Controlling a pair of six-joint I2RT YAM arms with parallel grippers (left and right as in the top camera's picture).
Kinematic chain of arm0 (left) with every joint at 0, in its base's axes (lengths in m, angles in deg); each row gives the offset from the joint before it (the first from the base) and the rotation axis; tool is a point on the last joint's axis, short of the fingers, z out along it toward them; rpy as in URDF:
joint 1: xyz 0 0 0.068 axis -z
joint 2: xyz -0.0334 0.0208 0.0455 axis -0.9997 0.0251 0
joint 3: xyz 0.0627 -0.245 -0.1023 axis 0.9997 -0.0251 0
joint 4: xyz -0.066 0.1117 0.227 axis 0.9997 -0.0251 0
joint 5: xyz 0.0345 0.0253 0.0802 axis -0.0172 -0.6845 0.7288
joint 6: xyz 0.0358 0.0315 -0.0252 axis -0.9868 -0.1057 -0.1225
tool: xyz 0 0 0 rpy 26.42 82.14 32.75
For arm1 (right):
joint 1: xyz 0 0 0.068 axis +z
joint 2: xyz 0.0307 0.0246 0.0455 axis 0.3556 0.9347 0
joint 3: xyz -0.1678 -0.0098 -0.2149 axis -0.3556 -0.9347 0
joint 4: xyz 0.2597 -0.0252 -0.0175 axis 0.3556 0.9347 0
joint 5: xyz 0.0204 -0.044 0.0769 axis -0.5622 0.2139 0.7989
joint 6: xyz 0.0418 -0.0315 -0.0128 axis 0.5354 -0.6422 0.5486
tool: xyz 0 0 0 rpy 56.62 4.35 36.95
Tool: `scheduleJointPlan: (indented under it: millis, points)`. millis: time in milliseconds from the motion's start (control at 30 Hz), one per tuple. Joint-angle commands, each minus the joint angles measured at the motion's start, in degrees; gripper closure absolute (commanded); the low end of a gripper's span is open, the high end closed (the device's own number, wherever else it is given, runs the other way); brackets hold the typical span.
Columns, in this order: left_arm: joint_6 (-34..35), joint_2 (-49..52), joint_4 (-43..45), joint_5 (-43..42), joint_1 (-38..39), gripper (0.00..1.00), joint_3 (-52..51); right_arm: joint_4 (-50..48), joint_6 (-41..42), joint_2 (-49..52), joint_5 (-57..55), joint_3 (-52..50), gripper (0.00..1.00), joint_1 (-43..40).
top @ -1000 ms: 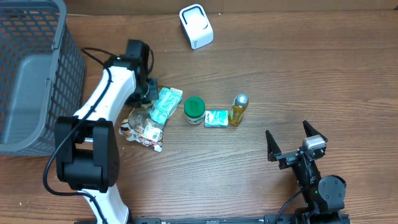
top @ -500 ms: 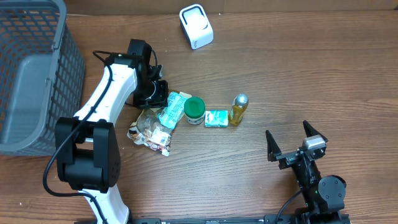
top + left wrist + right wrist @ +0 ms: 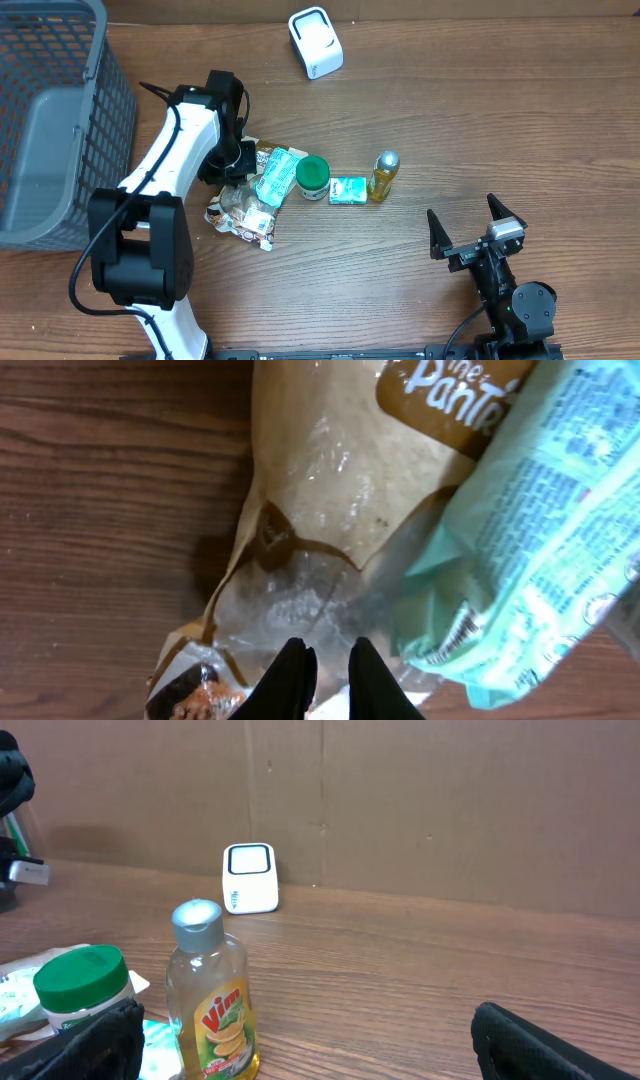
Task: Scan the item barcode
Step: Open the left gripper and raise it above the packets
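A clear-and-brown snack bag (image 3: 240, 205) lies in a small pile with a teal packet (image 3: 272, 172) partly on top of it. My left gripper (image 3: 235, 165) hangs over the bag's left edge. In the left wrist view its black fingertips (image 3: 332, 675) stand a narrow gap apart just above the bag's clear film (image 3: 330, 490), with the teal packet (image 3: 530, 540) to their right. The white barcode scanner (image 3: 315, 42) stands at the table's back. My right gripper (image 3: 478, 232) rests wide open at the front right, holding nothing.
A green-lidded jar (image 3: 313, 177), a small teal box (image 3: 348, 190) and a yellow Vim bottle (image 3: 383, 175) stand in a row right of the pile. A grey mesh basket (image 3: 50, 120) fills the far left. The right wrist view shows the bottle (image 3: 208, 990) and the scanner (image 3: 250, 877).
The left gripper dragged the bag and teal packet right against the jar, then drew back toward the bag's left edge as its fingers parted slightly. The right arm stayed still.
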Motion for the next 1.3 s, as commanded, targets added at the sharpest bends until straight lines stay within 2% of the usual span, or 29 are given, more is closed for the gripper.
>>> scheduleJointPlan:
  millis: [0,200,500,733,867,1100,1267]
  points:
    - [2.08,0.28,1.92,1.42,0.39,0.89,-3.56,-0.28,-0.09,-0.39,0.33,-0.61,0.00,-0.11]
    - [2.45,0.28,7.13,2.03,0.39,0.88,-8.07,-0.28,-0.09,-0.39,0.31,-0.61,0.00,-0.11]
    - [14.56,0.28,9.07,12.26,-0.42,0.91,-8.17,-0.28,-0.09,-0.39,0.33,-0.61,0.00,-0.11]
    - [15.10,0.28,12.24,11.87,-1.60,0.90,-7.89,-0.28,-0.09,-0.39,0.31,-0.61,0.00,-0.11]
    - [14.27,0.26,9.05,11.91,-1.88,0.88,-4.33,-0.28,-0.09,-0.39,0.31,-0.61,0.00,-0.11]
    - [11.87,0.26,0.35,11.98,-2.43,0.85,8.61,-0.28,-0.11,-0.39,0.31,-0.61,0.00,-0.11]
    - [10.80,0.26,-0.11,12.15,-3.19,0.80,14.40,-0.28,-0.09,-0.39,0.33,-0.61,0.00,-0.11]
